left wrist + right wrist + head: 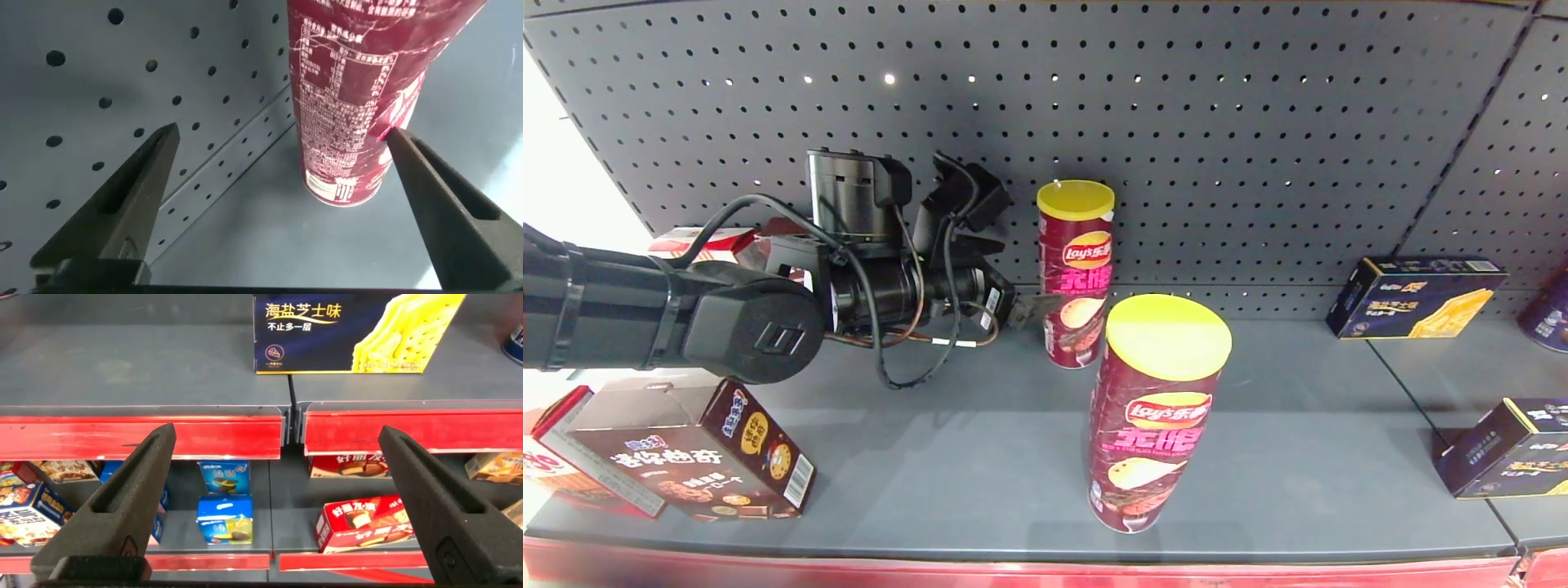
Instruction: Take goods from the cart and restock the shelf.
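my left gripper [1036, 309] sits low at the back of the shelf [980, 441], close to the pegboard [1176, 122], with its fingers spread wide and holding nothing. the rear can [1076, 269] stands upright just past the fingertips. in the left wrist view one finger [425, 188] comes right up beside the can's side, but i can't tell if it touches. the front can [1156, 408] stands upright nearer the shelf's edge, well apart from the gripper. a brown box [711, 453] lies under my left arm. my right gripper [276, 431] is wide open too, empty, facing the red shelf fronts [204, 429] below a blue box [351, 335].
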You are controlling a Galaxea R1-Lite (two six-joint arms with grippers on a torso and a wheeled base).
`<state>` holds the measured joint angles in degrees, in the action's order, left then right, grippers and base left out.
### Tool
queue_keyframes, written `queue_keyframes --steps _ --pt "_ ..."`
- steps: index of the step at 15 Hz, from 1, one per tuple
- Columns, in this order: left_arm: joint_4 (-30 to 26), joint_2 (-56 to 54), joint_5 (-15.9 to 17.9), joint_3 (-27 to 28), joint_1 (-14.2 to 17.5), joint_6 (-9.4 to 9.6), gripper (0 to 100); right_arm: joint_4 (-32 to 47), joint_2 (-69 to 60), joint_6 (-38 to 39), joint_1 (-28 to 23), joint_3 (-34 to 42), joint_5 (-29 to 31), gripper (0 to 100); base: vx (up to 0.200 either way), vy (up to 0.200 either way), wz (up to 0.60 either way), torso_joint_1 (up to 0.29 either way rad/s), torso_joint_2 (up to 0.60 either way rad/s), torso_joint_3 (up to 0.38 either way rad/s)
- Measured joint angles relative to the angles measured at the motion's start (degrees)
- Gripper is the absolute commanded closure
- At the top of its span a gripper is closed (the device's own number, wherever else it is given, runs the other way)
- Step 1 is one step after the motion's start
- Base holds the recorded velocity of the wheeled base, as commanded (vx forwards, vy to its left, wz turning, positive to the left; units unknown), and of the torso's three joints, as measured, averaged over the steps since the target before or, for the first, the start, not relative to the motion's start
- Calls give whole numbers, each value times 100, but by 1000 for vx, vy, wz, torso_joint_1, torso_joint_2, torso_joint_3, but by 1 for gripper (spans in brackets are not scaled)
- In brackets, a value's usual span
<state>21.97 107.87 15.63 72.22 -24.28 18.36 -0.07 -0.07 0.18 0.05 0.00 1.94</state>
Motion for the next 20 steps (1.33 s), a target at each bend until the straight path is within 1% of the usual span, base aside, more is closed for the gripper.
queue_keyframes --steps 8,10,11,12,13,14,15,16,17,18,20 --pt "41 -57 -1 -85 41 -2 0 0 0 0 0 0 0 0 0 0 0 0 0 0" --pt "-51 -228 -1 -108 39 -7 0 0 0 0 0 0 -2 0 0 0 0 0 0 0" --pt "-224 -341 -28 -146 39 -2 0 0 0 0 0 0 0 0 0 0 0 0 0 0" --pt "-388 -435 -226 -172 41 4 0 0 0 0 0 0 -2 0 0 0 0 0 0 0" --pt "-440 -503 -430 -190 50 11 0 0 0 0 0 0 -2 0 0 0 0 0 0 0" --pt "-446 -556 -560 -199 54 16 0 0 0 0 0 0 -2 0 0 0 0 0 0 0" --pt "-446 -591 -703 -205 54 77 0 0 0 0 2 0 0 0 0 0 0 0 0 0" --pt "-449 -608 -1101 -205 48 238 0 0 0 -2 2 0 -2 0 0 0 0 0 0 0" --pt "-449 -606 -1487 -212 37 444 0 0 0 -2 6 0 0 0 0 0 0 0 0 0" --pt "-446 -584 -1719 -232 1 562 0 0 0 0 5 0 -2 0 0 0 0 0 0 0" --pt "-407 -492 -2150 -243 -85 591 0 2 0 0 2 0 0 0 0 0 0 0 0 0"
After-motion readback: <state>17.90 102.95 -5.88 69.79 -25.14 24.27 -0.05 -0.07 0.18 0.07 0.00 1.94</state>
